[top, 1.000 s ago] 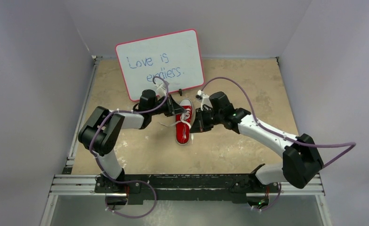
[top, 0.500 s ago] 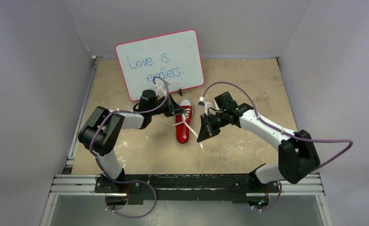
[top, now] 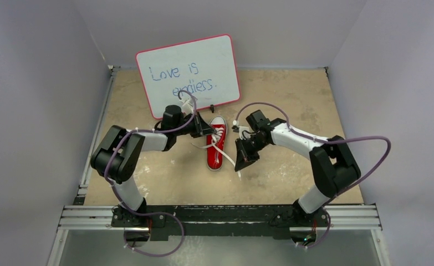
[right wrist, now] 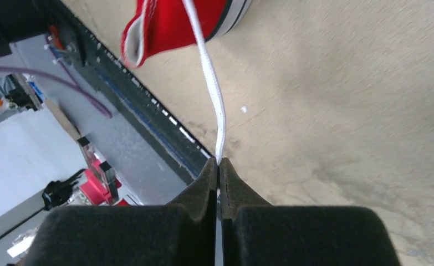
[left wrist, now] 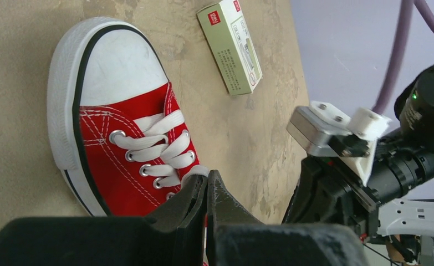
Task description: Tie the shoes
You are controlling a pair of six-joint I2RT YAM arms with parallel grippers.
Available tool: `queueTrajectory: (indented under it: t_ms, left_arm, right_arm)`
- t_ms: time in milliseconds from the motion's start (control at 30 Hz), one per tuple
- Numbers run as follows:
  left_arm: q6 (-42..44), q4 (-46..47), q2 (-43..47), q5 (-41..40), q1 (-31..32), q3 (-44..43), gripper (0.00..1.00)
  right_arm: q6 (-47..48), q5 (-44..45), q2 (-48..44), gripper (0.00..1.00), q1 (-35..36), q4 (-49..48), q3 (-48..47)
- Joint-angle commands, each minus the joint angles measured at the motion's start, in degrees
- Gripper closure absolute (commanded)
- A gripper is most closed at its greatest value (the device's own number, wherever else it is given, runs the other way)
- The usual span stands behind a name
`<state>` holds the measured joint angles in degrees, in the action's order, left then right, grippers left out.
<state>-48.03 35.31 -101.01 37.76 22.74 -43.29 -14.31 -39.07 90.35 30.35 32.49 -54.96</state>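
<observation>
The shoe (top: pixel 217 146) is a small red sneaker with a white toe cap, lying at mid-table with its toe toward the whiteboard. In the left wrist view the shoe (left wrist: pixel 120 138) fills the left side. My left gripper (left wrist: pixel 208 180) is shut at the top eyelets, where a bend of white lace (left wrist: pixel 195 172) runs into its tips. My right gripper (right wrist: pixel 219 162) is shut on the other white lace (right wrist: pixel 212 88), which stretches taut from the shoe (right wrist: pixel 164 25). From above, the right gripper (top: pixel 242 158) sits just right of the heel, and the left gripper (top: pixel 208 131) at the shoe's left side.
A red-framed whiteboard (top: pixel 188 75) with writing leans on the back wall behind the shoe. A small pale box (left wrist: pixel 229 47) lies on the table past the toe. Grey walls close in both sides. A metal rail (top: pixel 220 216) runs along the near edge.
My right gripper has pulled away from the shoe toward the near right, drawing its lace out taut, and the right arm has folded in. The left gripper has stayed put.
</observation>
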Motion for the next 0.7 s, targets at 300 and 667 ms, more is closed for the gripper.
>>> queueTrajectory:
  t_ms: [300, 667]
  left_arm:
    - [2.98, -0.77, 2.71, 2.76, -1.74, -0.56, 1.0]
    - [0.72, 2.35, 3.81, 3.8, -1.74, 1.97, 1.0]
  right_arm:
    - [11.53, 1.01, -4.0, 0.55, -0.04, -12.43, -1.9]
    - [17.21, -3.28, -7.35, 0.55, 0.31, -57.67, 16.26]
